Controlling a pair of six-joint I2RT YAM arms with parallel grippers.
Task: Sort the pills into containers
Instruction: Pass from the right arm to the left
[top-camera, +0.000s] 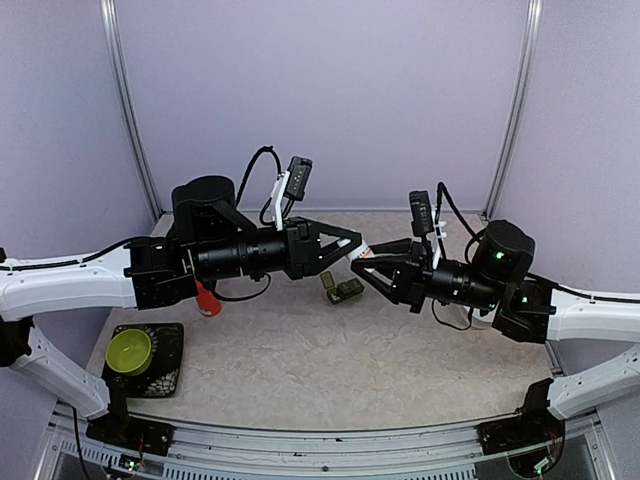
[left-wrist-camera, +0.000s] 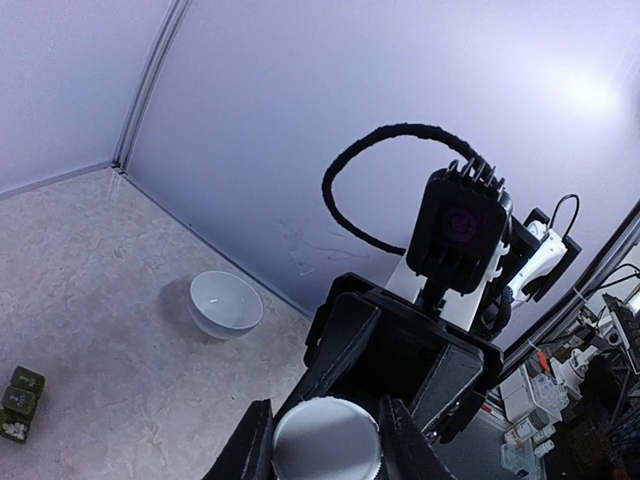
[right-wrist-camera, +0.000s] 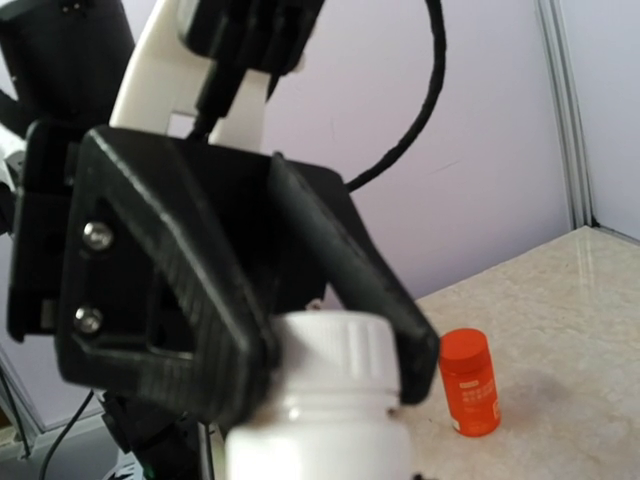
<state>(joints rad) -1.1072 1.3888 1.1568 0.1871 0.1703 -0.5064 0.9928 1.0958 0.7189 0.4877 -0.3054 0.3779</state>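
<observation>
Containers (left-wrist-camera: 20, 403): three small, square, dark-green cells

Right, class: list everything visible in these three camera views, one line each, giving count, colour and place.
Three-cell plastic pill box: one, dark green, mid-table
Tiny pills: several, whitish, in one end cell
Plastic bottle: one, white, between both grippers
Small bottle: one, orange, under left arm
Round bowl: one, white, near right wall
Second bowl: one, lime-green, on black tray, near-left
Left gripper: one, black, on bottle's cap
Right gripper: one, black, holding bottle's body
</observation>
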